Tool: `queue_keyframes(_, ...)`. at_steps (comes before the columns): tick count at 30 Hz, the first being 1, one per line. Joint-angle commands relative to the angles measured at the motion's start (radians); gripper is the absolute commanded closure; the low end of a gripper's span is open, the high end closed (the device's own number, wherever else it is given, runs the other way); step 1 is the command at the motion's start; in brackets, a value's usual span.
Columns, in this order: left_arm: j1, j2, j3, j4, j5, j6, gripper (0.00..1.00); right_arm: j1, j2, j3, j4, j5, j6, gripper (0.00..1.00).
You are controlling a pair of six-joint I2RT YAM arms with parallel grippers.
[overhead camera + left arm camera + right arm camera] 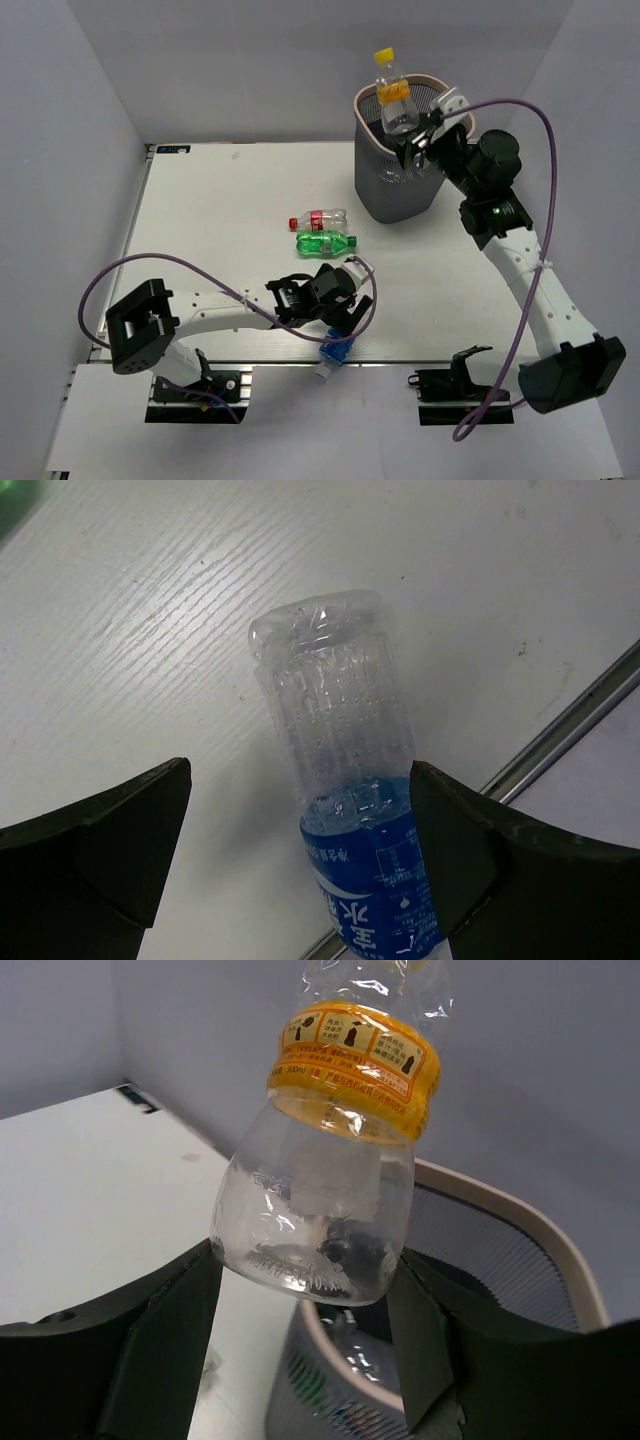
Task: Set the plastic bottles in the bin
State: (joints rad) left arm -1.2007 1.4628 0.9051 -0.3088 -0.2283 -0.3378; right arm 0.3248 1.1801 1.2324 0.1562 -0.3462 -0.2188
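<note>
Clear plastic is filling my right wrist view: my right claw (300, 1295) is clamping the yellow-labelled bottle (320, 1210) by its rounded base, a finger pressing on each side. The label is carrying small pictograms and fine print that I cannot read. I am holding it upright just above the beige rim of the grey mesh bin (385, 200). Only the top view is showing its yellow cap.

My left claw (300, 850), well away from the bin at the near edge of the table (220, 220), is standing wide apart astride the blue-labelled bottle (335, 700), which is lying on its side. That wrist view is showing white Chinese characters on the label, one reading 水, while the top view is giving only a blue patch. Between this claw and the bin, a red-labelled bottle (318, 219) and a green bottle (326, 242) are lying side by side.
</note>
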Motion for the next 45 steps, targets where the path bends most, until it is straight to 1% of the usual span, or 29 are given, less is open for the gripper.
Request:
queue_keyframes(1, -0.010, 0.022, 0.040, 0.026, -0.017, 0.023, 0.00, -0.018, 0.067, 0.127, -0.004, 0.192, -0.017, 0.63)
queue_keyframes(2, -0.010, 0.043, 0.040, 0.027, -0.017, 0.023, 0.00, -0.021, 0.114, 0.146, -0.042, 0.214, -0.014, 0.56)
queue_keyframes(3, -0.010, 0.054, 0.054, 0.027, -0.028, 0.023, 0.00, -0.030, 0.133, 0.189, -0.073, 0.226, -0.008, 0.46)
queue_keyframes(4, -0.010, 0.068, 0.054, 0.027, -0.038, 0.023, 0.00, -0.035, 0.160, 0.206, -0.089, 0.234, -0.008, 0.18)
queue_keyframes(5, -0.010, 0.082, 0.078, 0.004, -0.039, 0.023, 0.00, -0.044, 0.174, 0.220, -0.122, 0.255, -0.005, 0.10)
queue_keyframes(7, -0.010, 0.103, 0.098, -0.009, -0.039, 0.023, 0.00, -0.059, 0.194, 0.251, -0.153, 0.225, 0.015, 0.10)
queue_keyframes(10, -0.010, 0.116, 0.098, -0.009, -0.039, 0.023, 0.00, -0.073, 0.155, 0.210, -0.142, 0.170, 0.030, 0.10)
queue_keyframes(13, -0.010, 0.149, 0.098, -0.009, -0.048, 0.023, 0.00, -0.095, 0.095, 0.123, -0.130, 0.086, 0.056, 0.10)
queue_keyframes(15, -0.010, 0.172, 0.130, -0.048, -0.060, 0.010, 0.00, -0.099, 0.046, 0.087, -0.138, 0.040, 0.079, 0.11)
queue_keyframes(16, -0.010, 0.185, 0.130, -0.067, -0.074, 0.000, 0.00, -0.105, 0.033, 0.034, -0.150, 0.033, 0.096, 0.11)
queue_keyframes(17, -0.019, 0.206, 0.146, -0.099, -0.074, -0.010, 0.02, -0.112, 0.017, 0.016, -0.155, 0.012, 0.105, 0.11)
queue_keyframes(18, -0.019, 0.206, 0.146, -0.108, -0.083, -0.010, 0.04, -0.116, 0.003, 0.000, -0.197, 0.006, 0.110, 0.11)
queue_keyframes(20, -0.019, 0.220, 0.146, -0.118, -0.083, -0.010, 0.07, -0.121, -0.028, -0.071, -0.207, -0.032, 0.121, 0.11)
queue_keyframes(23, -0.019, 0.232, 0.164, -0.118, -0.074, -0.010, 0.22, -0.128, -0.085, -0.160, -0.225, -0.085, 0.109, 0.10)
queue_keyframes(24, -0.019, 0.232, 0.164, -0.118, -0.074, -0.010, 0.38, -0.130, -0.098, -0.189, -0.239, -0.092, 0.104, 0.10)
queue_keyframes(26, -0.019, 0.223, 0.196, -0.127, -0.088, -0.010, 0.53, -0.138, -0.135, -0.235, -0.259, -0.109, 0.101, 0.10)
queue_keyframes(27, -0.019, 0.205, 0.210, -0.137, -0.097, -0.010, 0.63, -0.139, -0.152, -0.246, -0.283, -0.120, 0.096, 0.10)
queue_keyframes(28, -0.019, 0.193, 0.227, -0.153, -0.126, -0.010, 0.67, -0.145, -0.158, -0.255, -0.290, -0.123, 0.098, 0.14)
queue_keyframes(30, -0.019, 0.137, 0.284, -0.162, -0.157, 0.002, 0.68, -0.155, -0.186, -0.295, -0.341, -0.129, 0.099, 0.40)
queue_keyframes(32, 0.006, 0.094, 0.342, -0.162, -0.187, 0.020, 0.68, -0.164, -0.223, -0.348, -0.368, -0.123, 0.107, 0.73)
queue_keyframes(33, 0.015, 0.052, 0.360, -0.150, -0.204, 0.035, 0.68, -0.164, -0.230, -0.365, -0.371, -0.119, 0.108, 0.96)
queue_keyframes(34, 0.015, 0.036, 0.379, -0.101, -0.236, 0.093, 0.68, -0.170, -0.244, -0.405, -0.372, -0.113, 0.098, 1.00)
queue_keyframes(36, 0.027, 0.036, 0.474, -0.072, -0.256, 0.146, 0.68, -0.171, -0.283, -0.479, -0.366, -0.105, 0.088, 1.00)
queue_keyframes(37, 0.027, 0.045, 0.558, -0.063, -0.269, 0.204, 0.68, -0.170, -0.309, -0.497, -0.360, -0.093, 0.070, 1.00)
queue_keyframes(39, 0.038, 0.074, 0.642, -0.038, -0.284, 0.256, 0.68, -0.170, -0.323, -0.551, -0.357, -0.077, 0.049, 1.00)
queue_keyframes(41, 0.047, 0.097, 0.728, 0.042, -0.284, 0.330, 0.68, -0.173, -0.332, -0.573, -0.350, -0.063, 0.029, 1.00)
queue_keyframes(43, 0.058, 0.110, 0.753, 0.127, -0.284, 0.361, 0.68, -0.170, -0.341, -0.616, -0.345, -0.063, 0.003, 1.00)
queue_keyframes(44, 0.058, 0.110, 0.753, 0.228, -0.284, 0.373, 0.68, -0.170, -0.344, -0.635, -0.342, -0.065, -0.019, 1.00)
queue_keyframes(45, 0.067, 0.110, 0.753, 0.282, -0.284, 0.373, 0.68, -0.170, -0.350, -0.643, -0.343, -0.065, -0.022, 1.00)
